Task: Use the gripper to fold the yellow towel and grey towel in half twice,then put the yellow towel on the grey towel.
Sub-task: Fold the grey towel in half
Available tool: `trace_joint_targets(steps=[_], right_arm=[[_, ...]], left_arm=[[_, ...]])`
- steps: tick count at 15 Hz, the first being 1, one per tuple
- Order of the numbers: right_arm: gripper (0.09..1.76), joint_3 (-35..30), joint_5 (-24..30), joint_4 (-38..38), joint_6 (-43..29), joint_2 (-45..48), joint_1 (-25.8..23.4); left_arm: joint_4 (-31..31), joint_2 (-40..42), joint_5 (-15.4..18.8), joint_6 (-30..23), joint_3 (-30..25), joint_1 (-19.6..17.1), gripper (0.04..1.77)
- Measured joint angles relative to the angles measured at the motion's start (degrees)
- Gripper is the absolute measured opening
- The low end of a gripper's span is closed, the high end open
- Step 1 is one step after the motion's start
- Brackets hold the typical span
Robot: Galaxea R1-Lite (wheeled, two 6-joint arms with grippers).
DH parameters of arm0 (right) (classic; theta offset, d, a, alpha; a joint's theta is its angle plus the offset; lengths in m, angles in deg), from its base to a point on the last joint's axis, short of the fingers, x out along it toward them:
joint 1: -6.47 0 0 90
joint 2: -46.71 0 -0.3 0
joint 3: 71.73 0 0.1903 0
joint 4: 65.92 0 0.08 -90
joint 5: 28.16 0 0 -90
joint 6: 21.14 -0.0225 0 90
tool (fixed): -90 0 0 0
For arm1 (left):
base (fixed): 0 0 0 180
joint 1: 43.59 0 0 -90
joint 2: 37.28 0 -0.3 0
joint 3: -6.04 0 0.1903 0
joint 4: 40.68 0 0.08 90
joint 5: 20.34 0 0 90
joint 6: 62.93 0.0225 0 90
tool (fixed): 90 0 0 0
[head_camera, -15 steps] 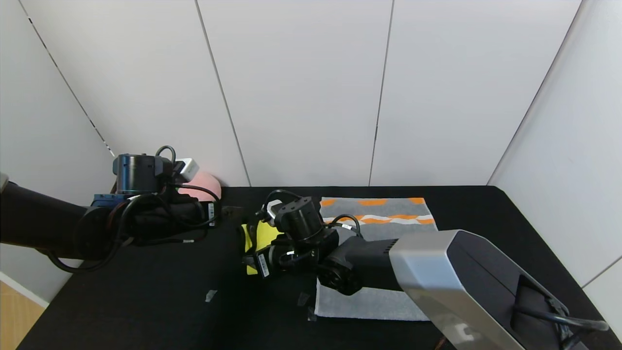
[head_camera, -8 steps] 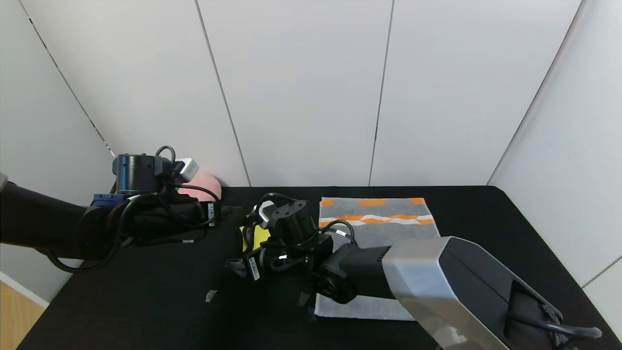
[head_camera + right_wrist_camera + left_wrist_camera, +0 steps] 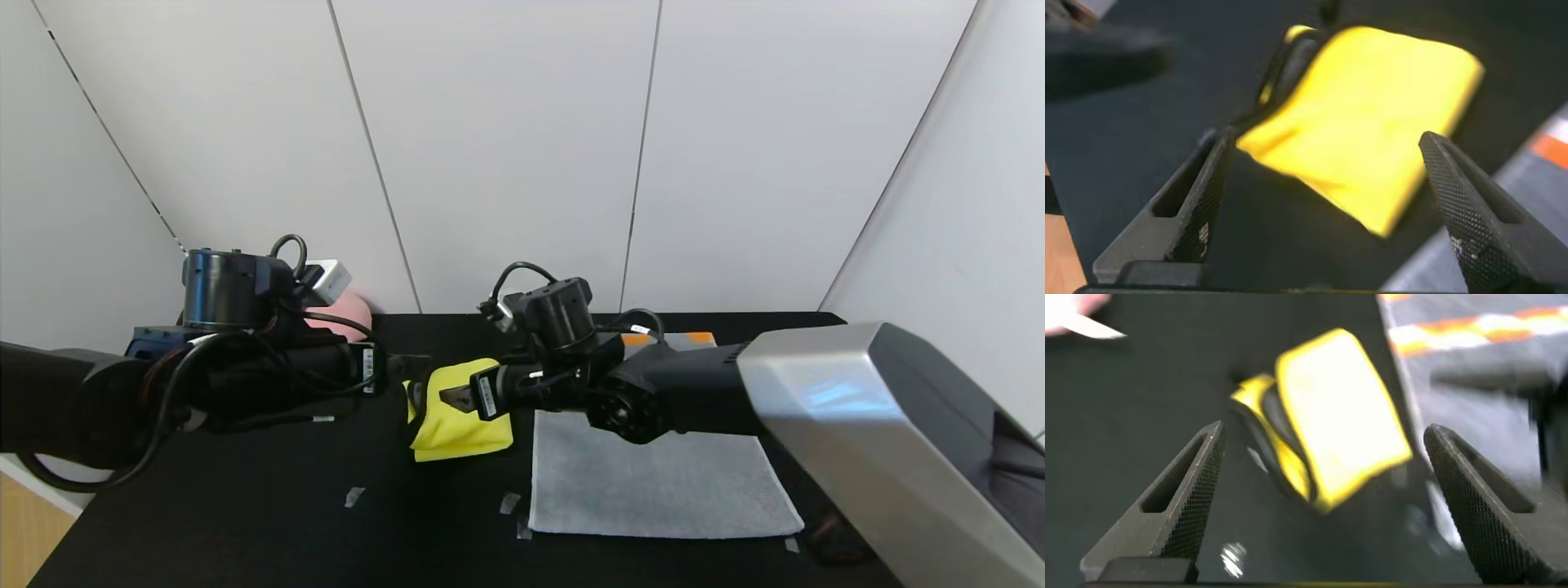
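Head cam sits high, looks fwd and down over the black table [image 3: 245,523] to the white wall panels; takes in both my arms. Left wrist cam looks out betw. my left gripper [image 3: 1323,498] fingers, close above the yellow towel [image 3: 1331,416], grey towel [image 3: 1478,343] at frame edge; right wrist cam does the same thru my right gripper [image 3: 1331,212], closer still. All 3 share the yellow towel.
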Motion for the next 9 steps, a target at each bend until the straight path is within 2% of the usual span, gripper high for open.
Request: trace_joint_targets(steps=[6,9], right_arm=[[1.67,-23.6,0.0,0.0,1.8,16.9,-10.4],[1.68,-34.2,0.1,-0.2,1.7,24.6,-16.5]], left_arm=[[-12.3,9.0,-2.7,-7.7,-1.0,12.6,1.72],[-13.7,9.6,-4.5,-12.3,-1.5,19.2,1.72]])
